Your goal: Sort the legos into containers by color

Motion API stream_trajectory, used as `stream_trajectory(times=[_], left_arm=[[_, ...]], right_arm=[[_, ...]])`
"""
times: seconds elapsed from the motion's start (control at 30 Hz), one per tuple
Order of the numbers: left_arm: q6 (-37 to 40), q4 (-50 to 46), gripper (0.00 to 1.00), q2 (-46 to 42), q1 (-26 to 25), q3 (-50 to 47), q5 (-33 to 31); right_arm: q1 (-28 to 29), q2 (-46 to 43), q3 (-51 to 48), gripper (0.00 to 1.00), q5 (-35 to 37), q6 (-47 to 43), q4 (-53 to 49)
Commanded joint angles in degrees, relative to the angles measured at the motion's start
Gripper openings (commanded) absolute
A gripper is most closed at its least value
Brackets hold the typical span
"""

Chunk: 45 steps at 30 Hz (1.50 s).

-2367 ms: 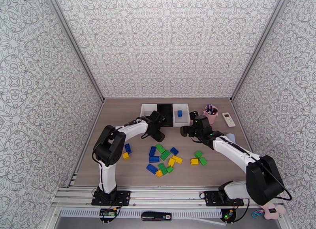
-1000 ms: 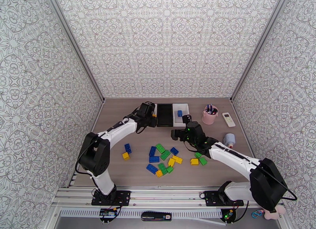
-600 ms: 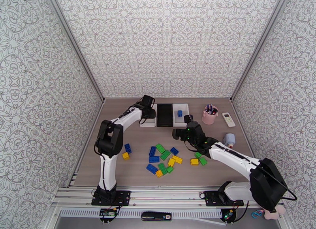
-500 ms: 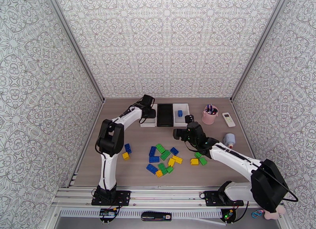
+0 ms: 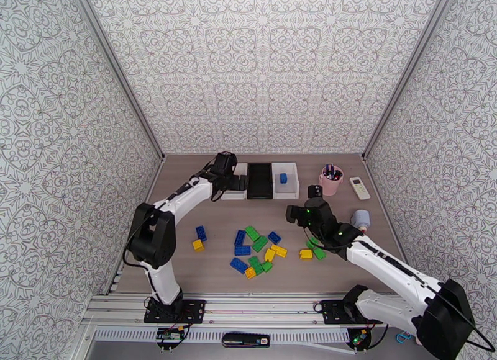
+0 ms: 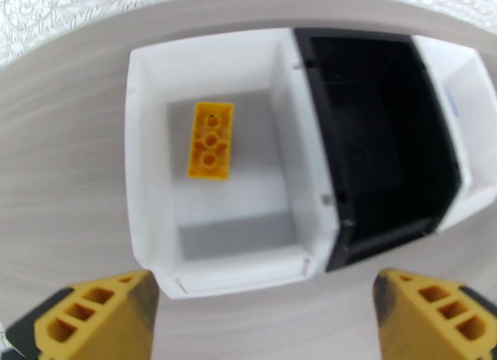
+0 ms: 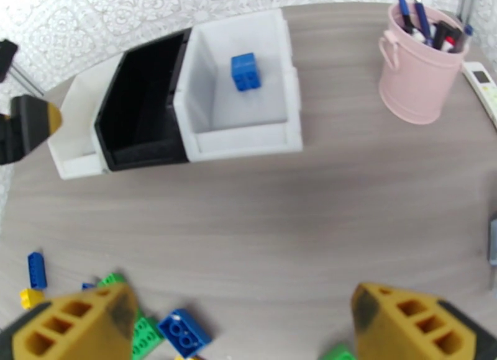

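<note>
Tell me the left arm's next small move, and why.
Probably lift the left gripper away and swing it back toward the loose yellow brick on the table. Its jaws stand open and empty over the left white bin, and the binned yellow brick lies flat inside, clear of them.

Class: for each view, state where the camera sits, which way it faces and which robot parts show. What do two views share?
Top external: above, behind the bases, looking down at the table; left arm, right arm.
Left wrist: on that wrist, facing down into the left white bin; open left claw.
Right wrist: on that wrist, slanting towards the right white bin; open right claw.
Both wrist views share the black bin.
</note>
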Motion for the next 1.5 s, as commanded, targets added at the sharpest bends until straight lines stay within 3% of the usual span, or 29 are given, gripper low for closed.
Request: stream_trajectory(times=[0.0,0.13,0.3,0.63,0.77,1.03,1.2,1.47], left_arm=[[5.34,6.53,1.0,-4.07,-2.95,-4.66,1.45],[13.18,13.16,1.0,-8.82,-7.52,-11.52,3.3],[16.01,19.38,1.0,-11.93,-10.52,-16.03,8.67],[21.51,27.65,1.0,-13.4,-10.49,-18.6,30.3],[21.69,27.95,1.0,-13.4,-10.28,-19.15,36.49],[21.93,26.77,1.0,-14.41,-10.27,-20.22,37.4],[22.77,26.34,1.0,-14.55,-10.47,-20.3,37.33],[22.92,26.73,1.0,-14.77,-10.49,-20.68,37.23]], right_arm=[[-0.23,-3.02,-2.57,0.95,2.17,3.4,-10.98],[-0.85,-5.54,-4.41,0.95,1.21,7.82,-17.07],[-1.7,-5.84,-7.15,0.95,-4.01,5.8,-15.86],[-6.7,5.89,-2.9,0.93,-12.62,-6.4,-17.93],[-7.13,10.26,-1.72,0.9,-12.2,-8.66,-17.54],[-10.76,15.4,-0.09,0.77,-10.37,-8.49,-16.79],[-13.78,16.84,0.27,0.73,-11.34,-8.61,-15.18],[-14.21,18.41,1.09,0.63,-13.02,-8.96,-15.39]])
